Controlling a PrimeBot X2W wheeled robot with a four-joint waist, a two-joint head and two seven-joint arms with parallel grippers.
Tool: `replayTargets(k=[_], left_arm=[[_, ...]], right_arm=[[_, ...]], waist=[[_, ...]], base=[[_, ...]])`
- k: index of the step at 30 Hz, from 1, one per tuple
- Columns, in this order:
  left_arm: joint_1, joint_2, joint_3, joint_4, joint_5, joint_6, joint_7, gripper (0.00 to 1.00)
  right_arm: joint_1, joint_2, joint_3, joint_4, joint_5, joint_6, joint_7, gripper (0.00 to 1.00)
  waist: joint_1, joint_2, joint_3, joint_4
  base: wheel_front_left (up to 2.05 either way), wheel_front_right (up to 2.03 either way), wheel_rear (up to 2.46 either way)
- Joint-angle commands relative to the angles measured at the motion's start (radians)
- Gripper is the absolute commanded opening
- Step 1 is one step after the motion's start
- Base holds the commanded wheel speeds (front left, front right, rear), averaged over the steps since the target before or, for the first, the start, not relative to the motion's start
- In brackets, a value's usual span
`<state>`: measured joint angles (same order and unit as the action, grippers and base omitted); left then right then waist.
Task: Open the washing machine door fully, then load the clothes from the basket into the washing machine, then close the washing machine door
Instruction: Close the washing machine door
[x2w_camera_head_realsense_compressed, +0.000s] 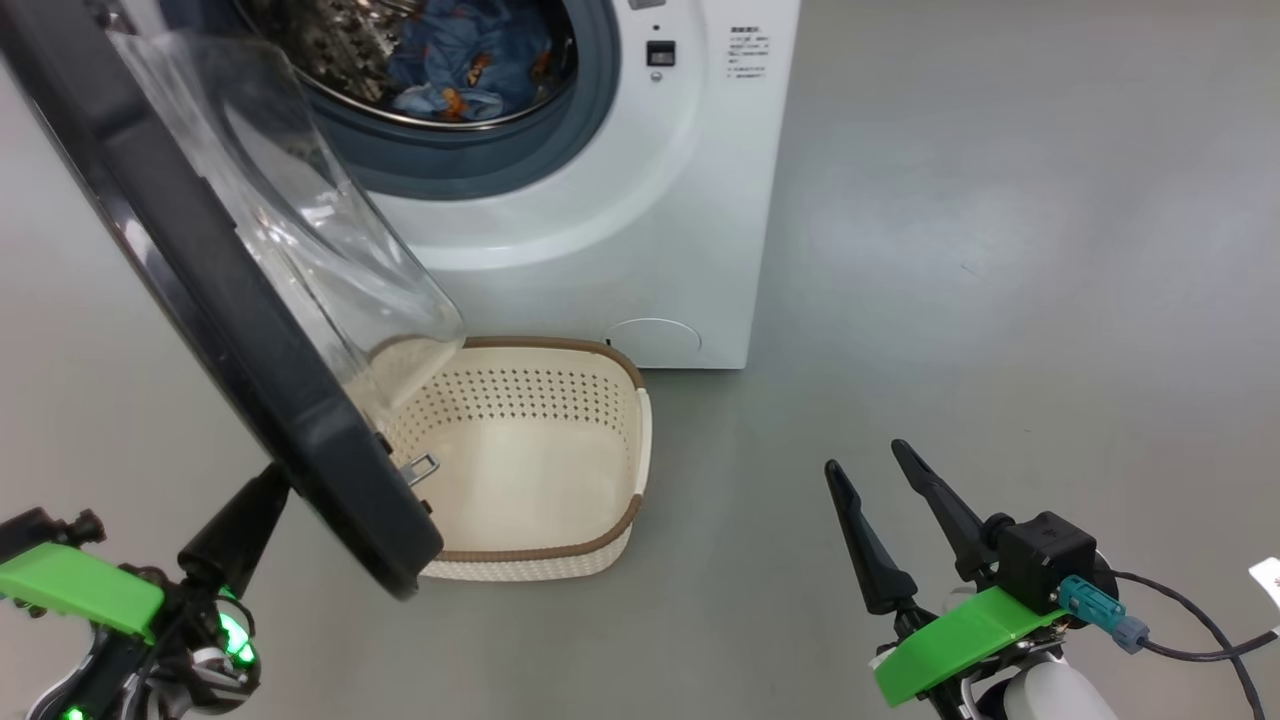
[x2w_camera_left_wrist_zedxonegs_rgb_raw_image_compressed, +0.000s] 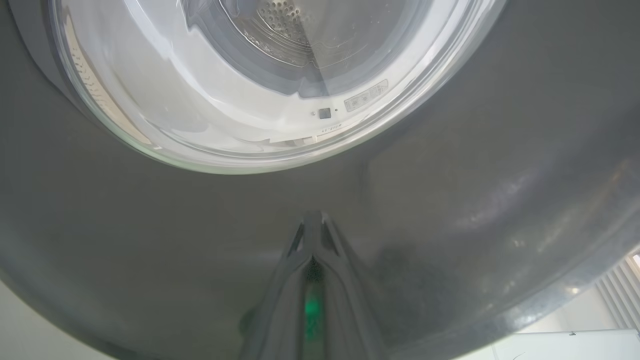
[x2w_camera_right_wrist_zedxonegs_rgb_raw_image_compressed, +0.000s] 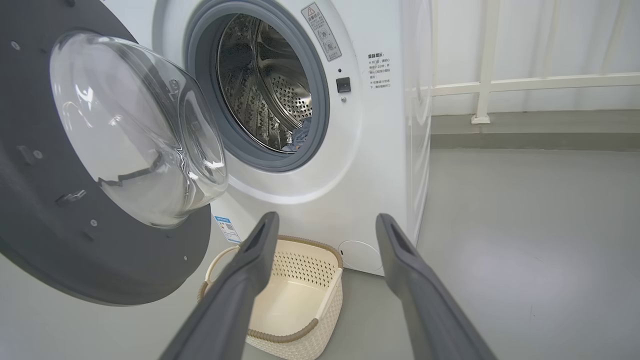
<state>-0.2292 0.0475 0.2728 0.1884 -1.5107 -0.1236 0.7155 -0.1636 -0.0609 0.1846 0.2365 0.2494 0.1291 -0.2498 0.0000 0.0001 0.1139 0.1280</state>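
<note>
the left wrist view shows the left gripper (x2w_camera_left_wrist_zedxonegs_rgb_raw_image_compressed: 312, 220) with its fingers pressed together, holding nothing, tips at the glossy black outer face of the washing machine door (x2w_camera_left_wrist_zedxonegs_rgb_raw_image_compressed: 450, 200); contact cannot be confirmed. the right wrist view shows the door's inner side, its clear glass bowl bulging toward the washing machine (x2w_camera_right_wrist_zedxonegs_rgb_raw_image_compressed: 370, 165). the right gripper (x2w_camera_right_wrist_zedxonegs_rgb_raw_image_compressed: 325, 222) is spread wide, holds nothing and is well apart from the machine. the basket (x2w_camera_head_realsense_compressed: 545, 343) stands on the grey floor (x2w_camera_head_realsense_compressed: 1000, 300) just before the machine, near the round filter cap (x2w_camera_head_realsense_compressed: 652, 338); in the head view the door's lower edge covers its left part. the clothes (x2w_camera_head_realsense_compressed: 470, 50), light blue with orange-brown print, lie inside the perforated steel drum (x2w_camera_right_wrist_zedxonegs_rgb_raw_image_compressed: 270, 90).
</note>
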Motion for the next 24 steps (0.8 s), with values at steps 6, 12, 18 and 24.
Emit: replayTargets(k=[6,12,18,24], left_arm=[[-0.064,0.008,-0.019,-0.005,-0.013,-0.007,-0.043,0.0],[-0.081,0.005,-0.061,0.007,-0.024,-0.007,-0.086,0.0],[-0.1,0.003,-0.085,0.049,-0.051,-0.007,-0.186,0.0],[-0.122,0.003,-0.119,0.07,-0.073,-0.007,-0.282,0.0]], right_arm=[[-0.008,0.011,0.019,-0.032,0.01,0.002,-0.012,1.0],[-0.012,0.011,0.018,-0.032,0.012,0.002,-0.012,1.0],[-0.013,0.011,0.017,-0.035,0.016,0.002,-0.012,1.0],[-0.015,0.011,0.012,-0.035,0.016,0.002,-0.012,1.0]], waist=[[0.0,-0.0001,0.008,-0.046],[0.0,-0.0001,0.014,-0.093],[0.0,-0.0001,0.021,-0.151],[0.0,-0.0001,0.024,-0.197]], base=[[0.0,0.0,0.0],[0.0,0.0,0.0],[0.0,0.0,0.0],[0.0,0.0,0.0]])
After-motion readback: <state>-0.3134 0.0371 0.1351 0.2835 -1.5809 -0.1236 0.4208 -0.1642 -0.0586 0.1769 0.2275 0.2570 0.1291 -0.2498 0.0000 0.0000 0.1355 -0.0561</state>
